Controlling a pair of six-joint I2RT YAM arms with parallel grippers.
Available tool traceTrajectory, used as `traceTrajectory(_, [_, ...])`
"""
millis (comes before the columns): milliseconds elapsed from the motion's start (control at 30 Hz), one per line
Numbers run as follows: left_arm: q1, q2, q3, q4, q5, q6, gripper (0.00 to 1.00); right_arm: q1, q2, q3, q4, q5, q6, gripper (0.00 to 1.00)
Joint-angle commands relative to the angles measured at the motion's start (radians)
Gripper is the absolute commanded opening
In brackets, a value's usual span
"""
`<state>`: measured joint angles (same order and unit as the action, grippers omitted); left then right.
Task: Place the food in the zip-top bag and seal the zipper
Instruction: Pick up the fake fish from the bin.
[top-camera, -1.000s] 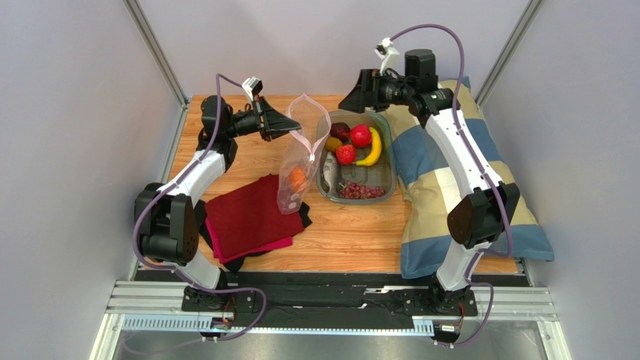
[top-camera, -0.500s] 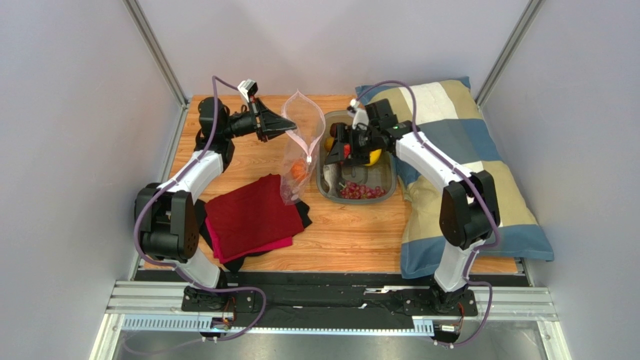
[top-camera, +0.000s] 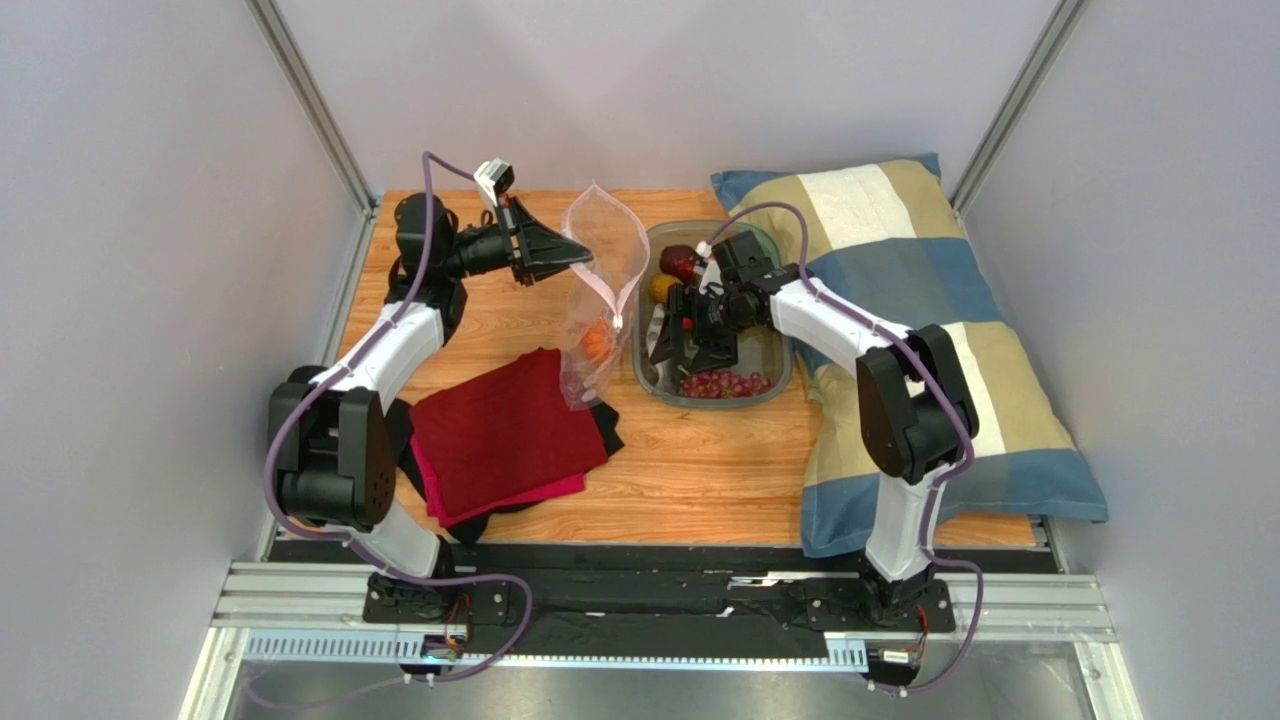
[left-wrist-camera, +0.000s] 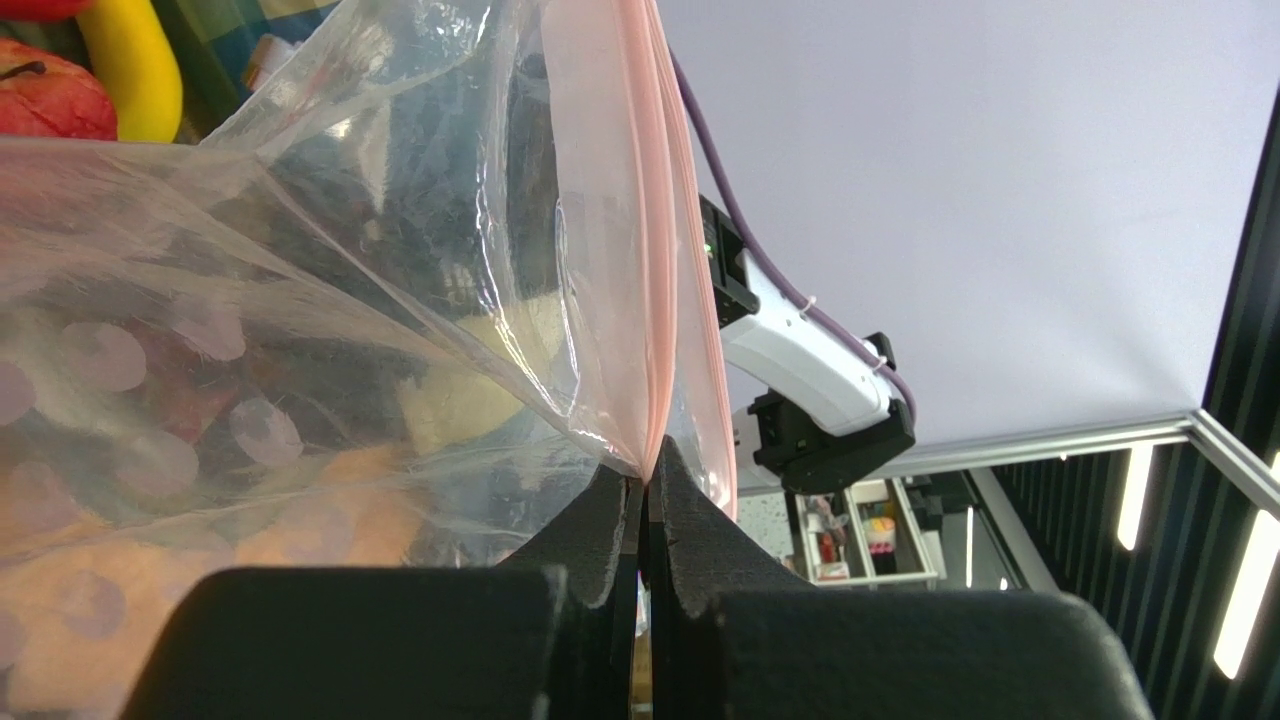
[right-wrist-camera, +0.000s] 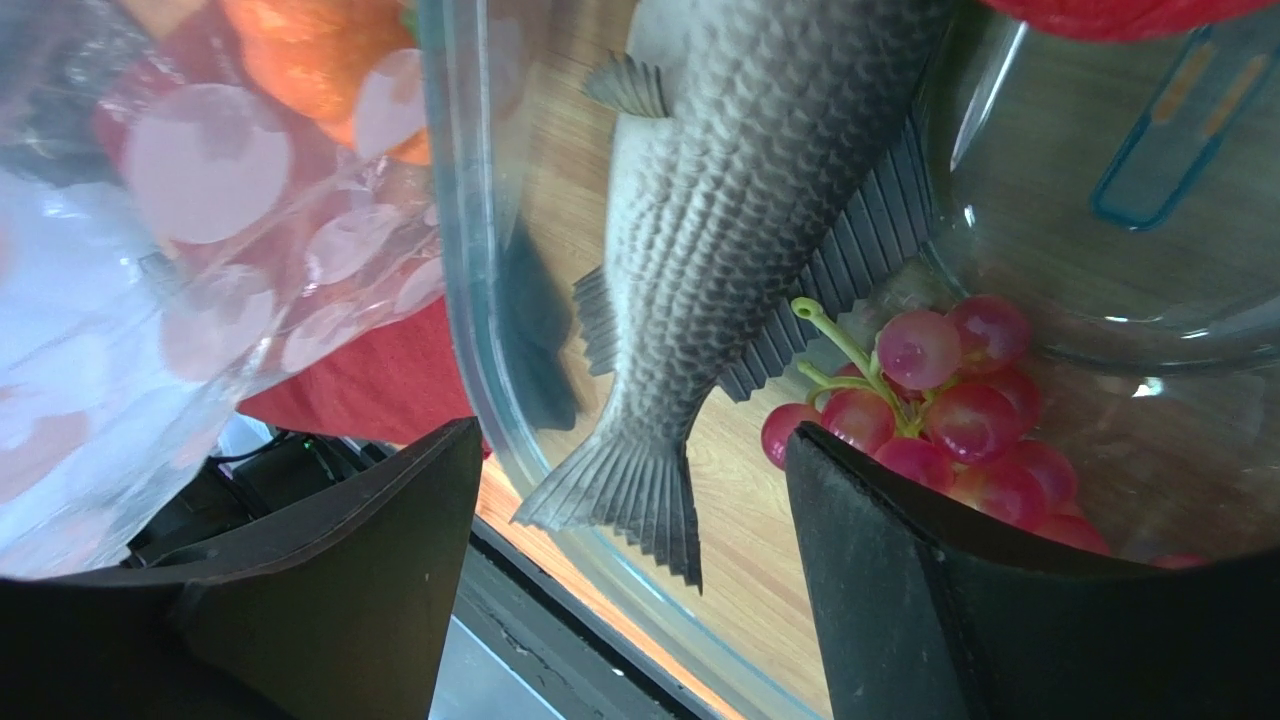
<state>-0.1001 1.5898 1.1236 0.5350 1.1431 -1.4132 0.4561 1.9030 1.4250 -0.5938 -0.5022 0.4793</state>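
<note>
Your left claw (left-wrist-camera: 648, 488) pinches the zipper (left-wrist-camera: 639, 270) so the zip-top bag (left-wrist-camera: 301, 345) hangs open, while your right claw (right-wrist-camera: 631, 510), spread, lines up on the grey fish (right-wrist-camera: 751, 195) at the tub's (right-wrist-camera: 458, 270) 9 o'clock.

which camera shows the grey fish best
The right wrist view: the fish fills the frame, scales and tail sharp, lying in the clear tub just beyond the open right gripper. In the top view that gripper covers most of it. The left wrist view shows mostly the bag, with no fish recognisable.
</note>
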Motion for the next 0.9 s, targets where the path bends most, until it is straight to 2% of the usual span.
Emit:
traceTrajectory(0, [0.000, -0.042, -0.004, -0.006, 0.001, 0.037, 0.00, 0.010, 0.045, -0.005, 0.009, -0.025, 0.031, 0.76])
traceTrajectory(267, [0.000, -0.051, -0.002, -0.043, 0.006, 0.065, 0.00, 0.010, 0.097, 0.006, 0.028, -0.091, 0.080, 0.72])
traceTrajectory(467, [0.000, -0.054, -0.001, -0.059, 0.007, 0.076, 0.00, 0.009, 0.143, 0.028, 0.040, -0.157, 0.113, 0.58])
traceTrajectory(667, [0.002, -0.060, 0.004, -0.084, 0.009, 0.092, 0.00, -0.002, 0.110, 0.031, 0.032, -0.199, 0.120, 0.28])
traceTrajectory(767, [0.002, -0.067, 0.011, -0.127, 0.009, 0.125, 0.00, -0.020, 0.073, 0.032, 0.002, -0.217, 0.098, 0.09])
traceTrajectory(800, [0.002, -0.070, 0.013, -0.138, 0.010, 0.132, 0.00, -0.030, 0.048, 0.037, -0.010, -0.220, 0.084, 0.00])
traceTrajectory(867, [0.002, -0.076, 0.008, -0.158, 0.009, 0.149, 0.00, -0.031, 0.028, 0.051, -0.052, -0.222, 0.033, 0.00])
